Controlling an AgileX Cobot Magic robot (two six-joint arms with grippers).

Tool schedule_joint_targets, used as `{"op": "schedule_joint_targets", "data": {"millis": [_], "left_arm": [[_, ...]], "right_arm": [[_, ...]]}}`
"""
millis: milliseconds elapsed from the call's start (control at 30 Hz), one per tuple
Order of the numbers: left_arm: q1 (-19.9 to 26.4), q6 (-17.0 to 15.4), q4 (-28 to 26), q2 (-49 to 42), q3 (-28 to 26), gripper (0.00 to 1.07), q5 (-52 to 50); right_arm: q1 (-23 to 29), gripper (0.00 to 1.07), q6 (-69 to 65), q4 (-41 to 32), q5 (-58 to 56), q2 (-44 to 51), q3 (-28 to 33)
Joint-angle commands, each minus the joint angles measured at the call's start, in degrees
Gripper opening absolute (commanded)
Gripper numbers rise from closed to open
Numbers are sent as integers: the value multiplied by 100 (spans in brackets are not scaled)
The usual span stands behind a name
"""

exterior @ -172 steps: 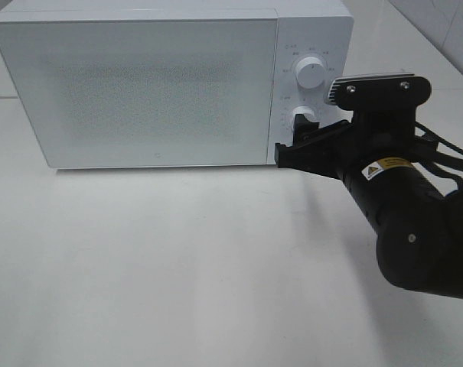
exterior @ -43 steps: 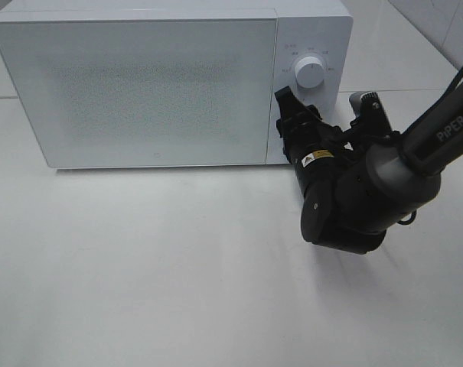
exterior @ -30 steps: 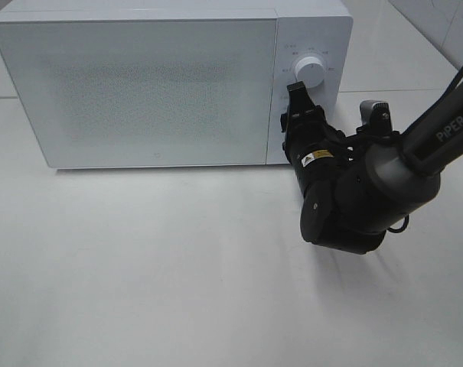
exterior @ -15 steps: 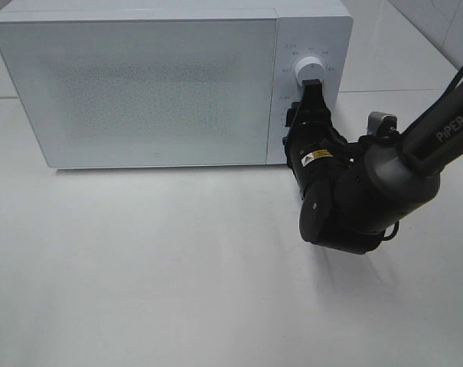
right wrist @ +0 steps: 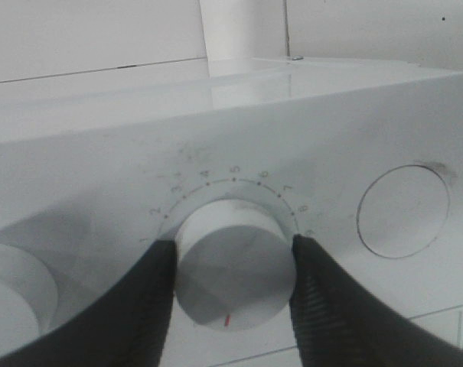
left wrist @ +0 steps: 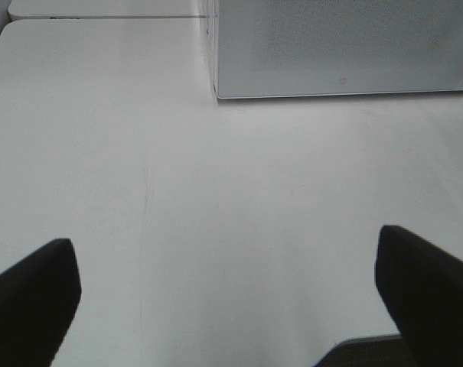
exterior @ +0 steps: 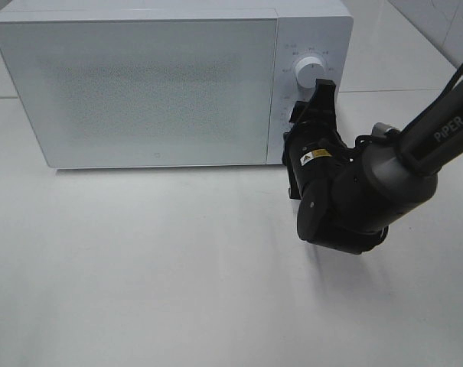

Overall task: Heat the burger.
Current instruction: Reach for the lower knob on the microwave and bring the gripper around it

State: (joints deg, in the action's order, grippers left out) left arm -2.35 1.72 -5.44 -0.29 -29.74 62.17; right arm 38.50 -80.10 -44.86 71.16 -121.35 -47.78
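Clasping numbered dial (right wrist: pixel 231 267), right hand (right wrist: pixel 233 256); overhead hides contact.

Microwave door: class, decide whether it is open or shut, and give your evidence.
Shut: the door lies flush with the control panel, no gap showing.

White table (exterior: pixel 139 267); pale tiled wall (exterior: pixel 448 27) behind; even light.
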Motion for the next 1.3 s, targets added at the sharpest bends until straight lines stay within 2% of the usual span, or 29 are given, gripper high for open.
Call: {"op": "schedule_joint_targets", "data": {"millis": [33,433,667,900,933,967,1000,1067,1100,1167,1200,1233,1267,1300], "left_arm": [[0,-29,-11,-103,11,101,-80],[0,-29,-11,-103,11,101,-80],[0,-29,-11,-103,11,101,-80],[0,-29,-11,-103,11,101,-80],[0,-29,-11,-103,11,101,-80],[0,-29,-11,-103,11,101,-80],[0,-29,-11,-103,11,101,-80],[0,-29,-11,-103,11,101,-80],[0,-29,-11,-103,11,101,-80],[0,-29,-11,-103,11,101,-80],[0,-29,-11,-103,11,101,-80],[0,-29,-11,-103,11,101,-80],[0,-29,-11,-103,11,101,-80],[0,-29,-11,-103,11,101,-80]], "right_arm": [[17,1,-46,189,865,23,-103],[17,7,166,160,871,23,-103],[17,12,269,-189,882,29,-103],[17,26,332,-315,882,29,-103],[17,32,390,-378,882,29,-103],[17,32,390,-378,882,29,-103],[17,37,441,-413,877,34,-103],[17,40,453,-424,859,40,-103],[17,46,516,-430,837,69,-103],[17,48,579,-441,831,69,-103],[17,55,716,-441,825,86,-103],[17,55,716,-441,825,86,-103],[17,65,905,-441,814,109,-103],[17,65,905,-441,814,109,-103]]}}
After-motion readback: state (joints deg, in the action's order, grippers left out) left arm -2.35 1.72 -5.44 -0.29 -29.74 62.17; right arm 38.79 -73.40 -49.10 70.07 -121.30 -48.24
